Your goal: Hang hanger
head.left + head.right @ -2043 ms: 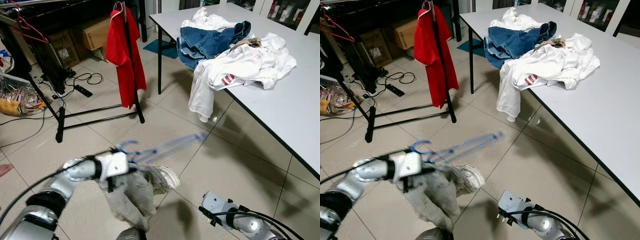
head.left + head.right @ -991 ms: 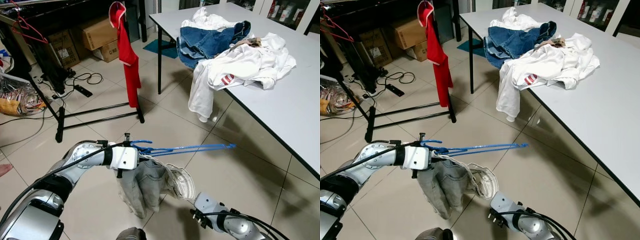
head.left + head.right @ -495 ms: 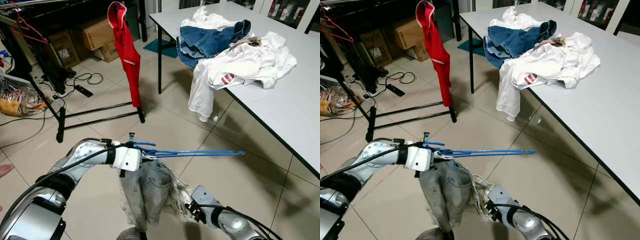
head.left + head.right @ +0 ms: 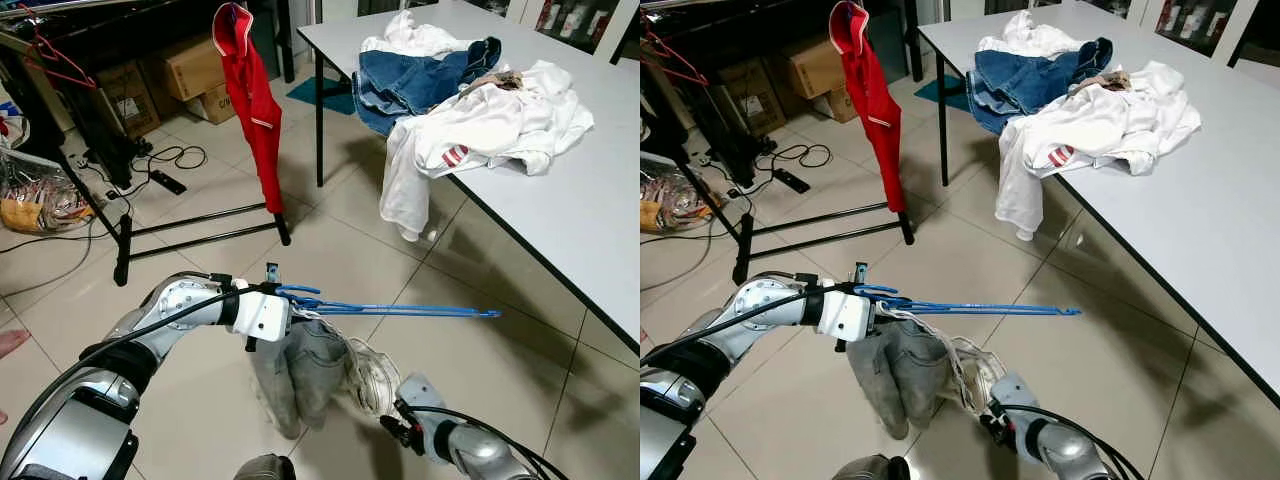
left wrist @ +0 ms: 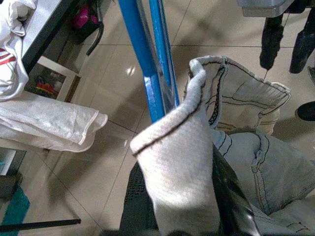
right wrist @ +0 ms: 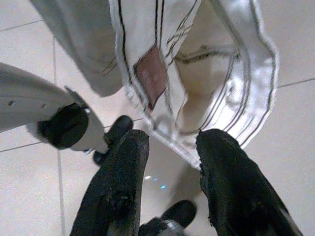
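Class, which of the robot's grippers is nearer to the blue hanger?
Left. The left gripper holds the blue hanger at its hook end; the right gripper is open below it, at the waistband of the grey jeans.

Right gripper: two black fingers spread apart, nothing between them. Just beyond the tips, pale jeans hang, waistband open, brown leather patch showing. Silver arm segment to one side. Tiled floor below.
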Robot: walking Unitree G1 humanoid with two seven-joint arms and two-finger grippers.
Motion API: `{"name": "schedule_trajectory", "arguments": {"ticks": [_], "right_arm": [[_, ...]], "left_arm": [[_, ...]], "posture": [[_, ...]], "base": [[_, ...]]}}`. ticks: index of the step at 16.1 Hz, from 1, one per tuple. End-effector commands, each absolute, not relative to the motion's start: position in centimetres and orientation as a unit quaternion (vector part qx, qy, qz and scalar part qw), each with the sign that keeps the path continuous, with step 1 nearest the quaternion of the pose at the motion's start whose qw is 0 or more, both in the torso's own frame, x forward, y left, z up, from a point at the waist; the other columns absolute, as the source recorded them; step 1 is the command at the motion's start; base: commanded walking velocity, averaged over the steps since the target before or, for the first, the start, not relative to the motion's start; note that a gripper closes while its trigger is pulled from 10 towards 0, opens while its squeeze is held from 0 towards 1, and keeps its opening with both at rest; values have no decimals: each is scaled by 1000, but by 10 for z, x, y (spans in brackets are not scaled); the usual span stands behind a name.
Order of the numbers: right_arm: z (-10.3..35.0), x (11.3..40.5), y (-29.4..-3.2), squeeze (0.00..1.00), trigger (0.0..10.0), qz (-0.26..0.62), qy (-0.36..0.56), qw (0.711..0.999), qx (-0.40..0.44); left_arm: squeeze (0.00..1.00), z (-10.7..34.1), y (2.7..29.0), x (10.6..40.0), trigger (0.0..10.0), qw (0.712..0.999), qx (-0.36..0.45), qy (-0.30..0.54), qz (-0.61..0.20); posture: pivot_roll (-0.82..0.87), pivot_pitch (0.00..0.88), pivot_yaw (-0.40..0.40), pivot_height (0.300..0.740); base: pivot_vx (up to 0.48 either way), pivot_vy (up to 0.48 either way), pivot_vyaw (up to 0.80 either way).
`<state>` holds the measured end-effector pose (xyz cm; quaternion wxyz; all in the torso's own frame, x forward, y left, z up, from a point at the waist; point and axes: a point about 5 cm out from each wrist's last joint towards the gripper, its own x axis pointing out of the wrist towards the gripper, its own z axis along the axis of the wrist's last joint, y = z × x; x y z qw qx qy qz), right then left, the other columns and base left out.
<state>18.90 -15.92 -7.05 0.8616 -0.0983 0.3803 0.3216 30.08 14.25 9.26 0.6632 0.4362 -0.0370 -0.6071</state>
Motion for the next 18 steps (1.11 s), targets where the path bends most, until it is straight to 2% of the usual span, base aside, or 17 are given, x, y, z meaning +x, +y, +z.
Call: {"name": "schedule_trajectory", "arguments": {"ticks": [1, 7, 18], "right_arm": [[-71, 188, -161, 0, 10000, 320, 387, 861, -81], [-69, 189, -142, 0, 10000, 357, 379, 852, -54], [-71, 187, -125, 0, 10000, 361, 387, 848, -23]], "left_arm": [[0, 105, 140, 307, 0, 661, 446, -64, -600], [0, 105, 138, 308, 0, 662, 448, -66, -598], [0, 113, 134, 315, 0, 661, 454, -76, -593]], "posture": [[37, 14, 97, 740], [35, 15, 96, 740], [26, 5, 100, 740]], "base": [[0, 0, 0], [0, 0, 0], [0, 0, 0]]}}
